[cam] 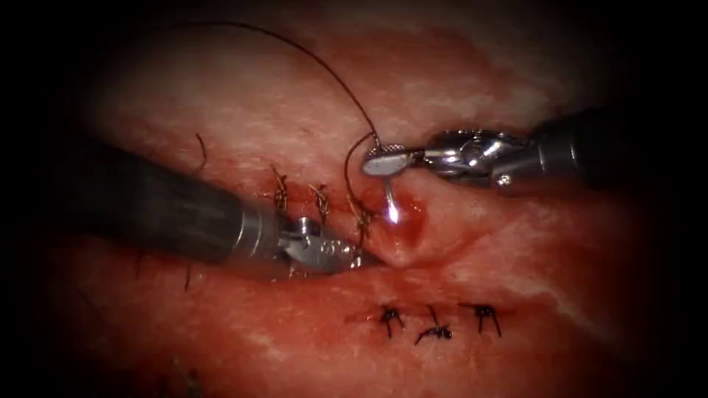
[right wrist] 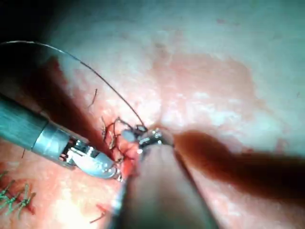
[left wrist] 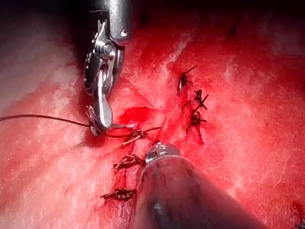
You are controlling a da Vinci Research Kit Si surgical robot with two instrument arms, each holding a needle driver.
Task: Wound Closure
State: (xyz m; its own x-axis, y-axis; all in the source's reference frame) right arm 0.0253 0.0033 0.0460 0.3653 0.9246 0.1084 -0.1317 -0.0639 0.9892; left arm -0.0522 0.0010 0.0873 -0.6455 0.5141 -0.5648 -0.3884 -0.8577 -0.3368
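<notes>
My right tool reaches in from the right, jaws shut on the curved needle near its tail, where the thread joins it. The needle runs down from the jaws and its tip hangs free beside a raised lip of tissue at the cut's open end. My left tool lies low from the left, jaws shut on the edge of that lip. The thread arcs up and away to the far left and makes a small loop beside the jaws. From the left wrist, the right tool holds over red fluid.
Several tied stitches with short tails close the cut left of the needle. Three dark knots sit in a row on a second line nearer the front. The left shaft lies across the tissue's left side.
</notes>
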